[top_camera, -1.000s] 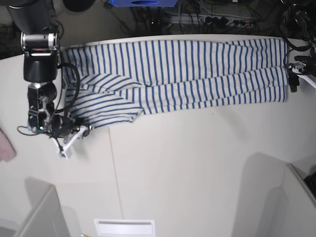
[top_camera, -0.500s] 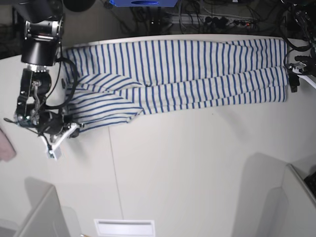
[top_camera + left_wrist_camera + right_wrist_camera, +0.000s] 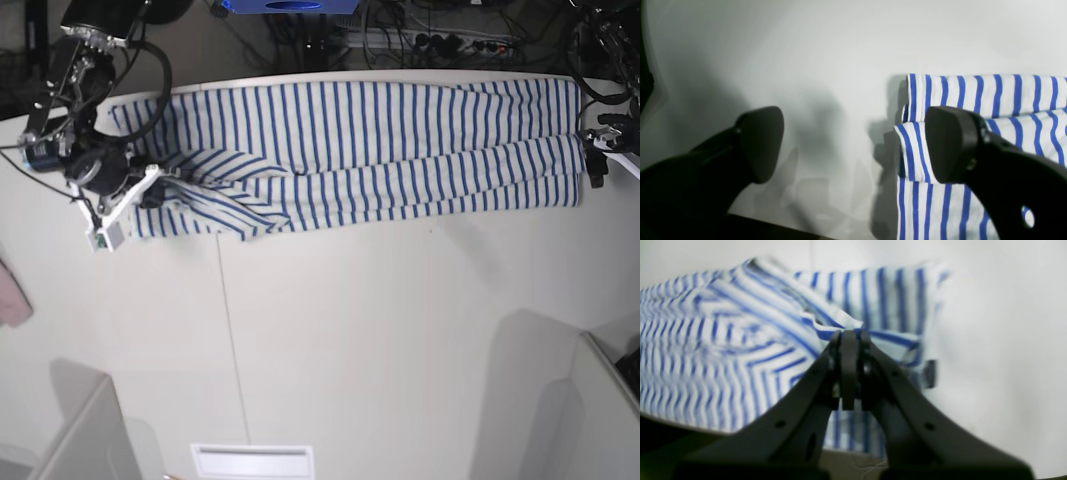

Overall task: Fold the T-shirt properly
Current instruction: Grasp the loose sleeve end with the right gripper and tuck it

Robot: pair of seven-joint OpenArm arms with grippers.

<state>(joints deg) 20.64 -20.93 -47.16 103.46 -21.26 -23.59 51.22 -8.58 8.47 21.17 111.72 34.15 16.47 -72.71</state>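
- The large white short-sleeved T-shirt with thin blue stripes (image 3: 380, 150) lies across the upper part of the base view as a long horizontal band on the pale, smooth table (image 3: 400, 340), reaching from the upper left almost to the right edge of the frame.
- At the band's left end the cloth is bunched and folded over itself, with stripes running diagonally there (elsewhere they run nearly upright).
- The right gripper (image 3: 150, 190), black with a white bracket, sits in the upper left of the base view at that bunched end.
- In the right wrist view this gripper (image 3: 848, 336) has its jaws pressed together at centre frame, pinching a raised fold of the striped T-shirt (image 3: 740, 340); the cloth spreads to the left and behind, blurred.
- A small dark tag (image 3: 929, 373) shows just right of the pinched fold.
- The left gripper (image 3: 600, 150) is at the far right edge of the base view, beside the shirt's right end.
- In the left wrist view its jaws (image 3: 853, 143) stand wide apart and hold nothing: one dark finger (image 3: 761, 143) is over bare table, the other over the folded striped edge (image 3: 973, 93) in the right half of the frame (whether it touches the cloth I cannot tell).
- A pink cloth (image 3: 12, 295) peeks in at the left edge of the base view, well apart from the shirt.
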